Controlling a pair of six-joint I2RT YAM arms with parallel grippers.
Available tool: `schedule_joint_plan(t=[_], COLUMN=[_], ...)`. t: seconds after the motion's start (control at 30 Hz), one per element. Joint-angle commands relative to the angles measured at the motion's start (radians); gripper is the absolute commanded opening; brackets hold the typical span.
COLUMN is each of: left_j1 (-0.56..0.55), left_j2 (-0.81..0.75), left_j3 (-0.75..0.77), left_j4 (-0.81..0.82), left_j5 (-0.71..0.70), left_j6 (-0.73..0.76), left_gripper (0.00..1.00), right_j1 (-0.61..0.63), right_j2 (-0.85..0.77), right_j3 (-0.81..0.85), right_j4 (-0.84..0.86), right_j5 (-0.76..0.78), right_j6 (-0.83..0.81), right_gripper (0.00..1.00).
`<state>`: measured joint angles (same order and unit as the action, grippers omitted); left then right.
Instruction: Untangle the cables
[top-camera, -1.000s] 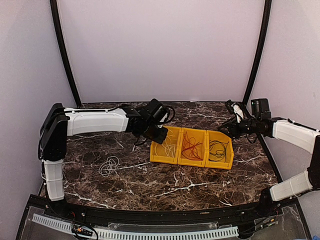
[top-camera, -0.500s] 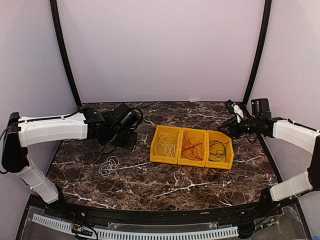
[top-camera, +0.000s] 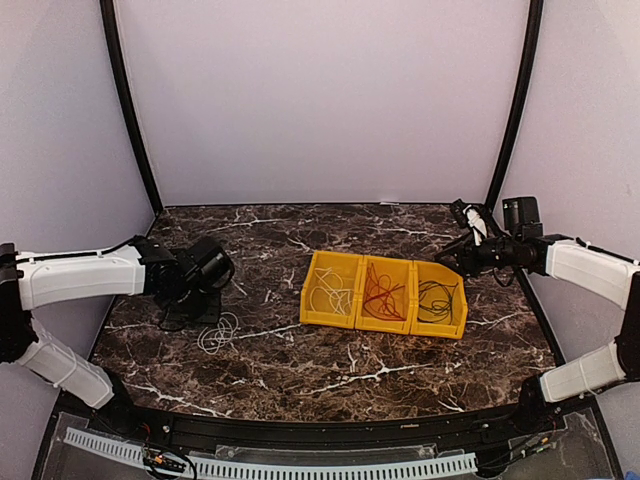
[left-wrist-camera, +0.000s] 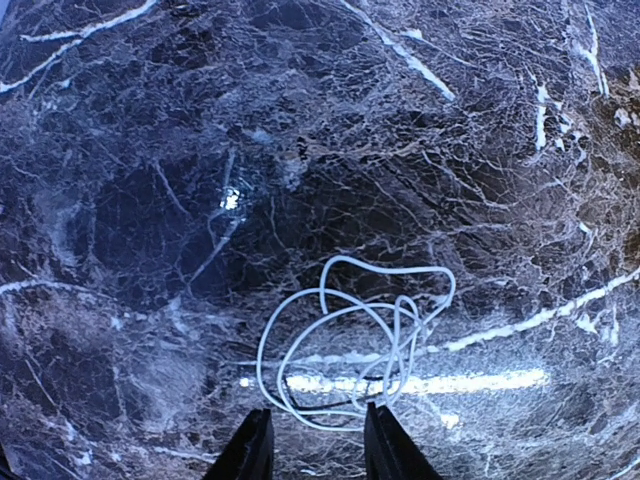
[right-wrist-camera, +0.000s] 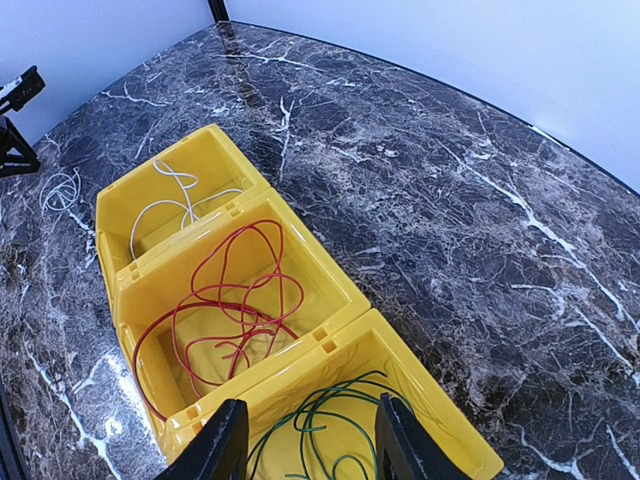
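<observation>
This is looking like a robot lab. Plain walls (top-camera: 320, 100) and black posts (top-camera: 126, 100) are enclosing a marbled table (top-camera: 400, 355).

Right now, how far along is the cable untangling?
Looks partly done: a white cable, a red cable and a dark cable each lie in their own yellow bin. In hand: the left claw hangs open over the loose white cable on the table, not gripping it. Left: grasping that cable and placing it. The right claw is open and empty above the bins.
</observation>
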<state>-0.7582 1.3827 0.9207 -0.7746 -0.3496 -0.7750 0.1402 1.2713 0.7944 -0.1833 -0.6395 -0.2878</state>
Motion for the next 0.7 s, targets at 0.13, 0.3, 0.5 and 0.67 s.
schedule_joint_plan(t=[0.13, 0.3, 0.5, 0.67], left_j1=[0.046, 0.051, 0.054, 0.054], left_j2=[0.024, 0.067, 0.108, 0.076], left_j3=[-0.017, -0.014, -0.010, 0.015], left_j4=[0.124, 0.153, 0.157, 0.166], left_j5=[0.120, 0.139, 0.143, 0.194], left_j6=[0.028, 0.037, 0.051, 0.094], left_gripper=[0.31, 0.30, 0.15, 0.00], right_j1=[0.001, 0.001, 0.000, 0.004], right_j2=[-0.026, -0.023, -0.027, -0.030], right_j3=[0.009, 0.010, 0.006, 0.007], right_j4=[0.011, 0.008, 0.009, 0.009], right_j5=[-0.015, -0.016, -0.014, -0.020], right_j6=[-0.011, -0.015, -0.018, -0.017], right_gripper=[0.46, 0.46, 0.47, 0.46])
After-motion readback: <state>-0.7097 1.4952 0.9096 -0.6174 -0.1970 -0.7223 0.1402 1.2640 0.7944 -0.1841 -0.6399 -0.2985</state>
